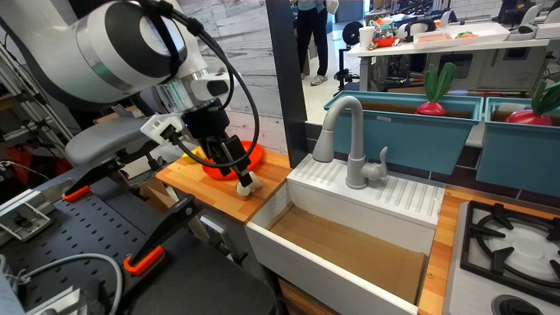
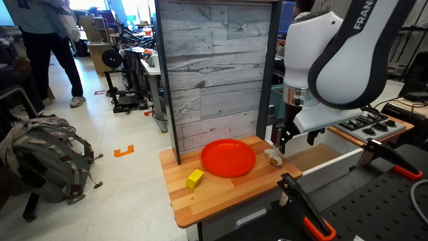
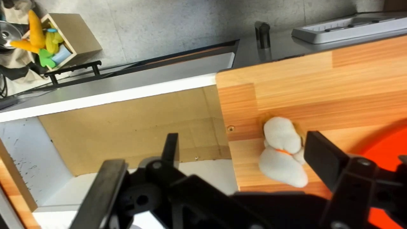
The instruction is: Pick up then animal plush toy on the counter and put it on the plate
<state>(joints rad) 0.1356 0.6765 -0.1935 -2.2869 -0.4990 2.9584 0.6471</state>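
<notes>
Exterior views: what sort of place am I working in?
Most likely a robotics lab, partly staged like a kitchen: a white rectangular sink unit lined with flat brown cardboard, a black perforated worktop, and what looks like a black open-frame 3D printer.

One white plush toy, one plate, two planters

Pale, shiny floor in an exterior view, orange tape stuck on it; bright windows at the far end, washed out. Gray plank-look wall panel in both exterior views, upright between dark posts. In an exterior view: gray chair, cluttered white table, white brick wall farther back. Wrist view: floor grayer, mottled, thin seams running through.
</notes>
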